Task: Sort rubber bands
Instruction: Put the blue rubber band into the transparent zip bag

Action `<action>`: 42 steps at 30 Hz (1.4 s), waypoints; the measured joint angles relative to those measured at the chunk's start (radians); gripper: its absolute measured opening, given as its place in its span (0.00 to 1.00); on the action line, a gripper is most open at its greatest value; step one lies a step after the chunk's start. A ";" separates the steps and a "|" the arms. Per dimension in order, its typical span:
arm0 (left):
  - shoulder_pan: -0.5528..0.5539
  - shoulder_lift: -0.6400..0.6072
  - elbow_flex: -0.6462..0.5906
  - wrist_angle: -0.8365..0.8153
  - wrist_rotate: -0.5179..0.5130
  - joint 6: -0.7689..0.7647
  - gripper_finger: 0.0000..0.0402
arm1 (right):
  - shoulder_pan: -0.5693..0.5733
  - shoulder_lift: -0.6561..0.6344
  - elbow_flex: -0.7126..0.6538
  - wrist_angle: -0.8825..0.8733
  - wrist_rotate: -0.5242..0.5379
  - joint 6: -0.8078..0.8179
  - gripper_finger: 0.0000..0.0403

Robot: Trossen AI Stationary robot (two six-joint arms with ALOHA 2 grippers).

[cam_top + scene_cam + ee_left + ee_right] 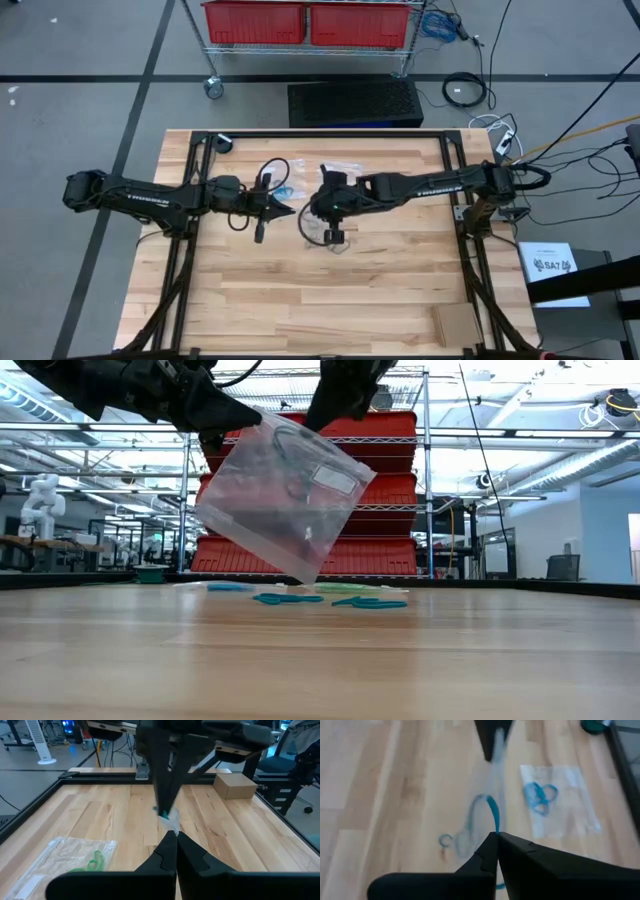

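Observation:
A clear plastic bag [285, 500] with a white label hangs tilted in the air above the table's middle, held by my left gripper. My left gripper [290, 210] comes from the table's left and is shut on it. My right gripper [309, 212] comes from the right, slanting down, and is shut on a teal rubber band. This band [492, 810] shows at the held bag. On the table lie teal rubber bands [290, 598], a small blue loop [445, 840], a bag with green bands [80, 857] and a bag with blue bands [542, 797]. My left gripper pinches the clear bag's upper left edge [222, 448] between its two fingers, coming nearly level from the table's left. The bag hangs below, clear of the table. My right gripper pinches the teal rubber band between its two fingers, slanting down from the right. The band hangs from it at the bag.
A cardboard box [235, 785] stands near the table's near right corner. A black frame [330, 135] runs round the table top. Black cables [325, 235] loop below the arms. Red bins [305, 22] sit on a wire rack beyond the far edge.

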 joint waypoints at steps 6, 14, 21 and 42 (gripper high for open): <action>0.000 0.000 0.000 0.000 -0.027 0.000 0.00 | -0.003 0.011 0.000 0.022 -0.042 -0.002 0.03; 0.000 0.000 0.000 -0.003 -0.082 0.002 0.00 | 0.006 0.010 0.000 0.029 -0.088 0.007 0.22; 0.012 0.000 0.000 -0.009 -0.185 0.028 0.00 | 0.002 -0.008 0.015 -0.108 -0.087 0.043 0.36; 0.066 -0.009 -0.001 -0.043 -0.247 0.047 0.00 | 0.065 -0.054 -0.464 0.163 -0.161 -0.008 0.40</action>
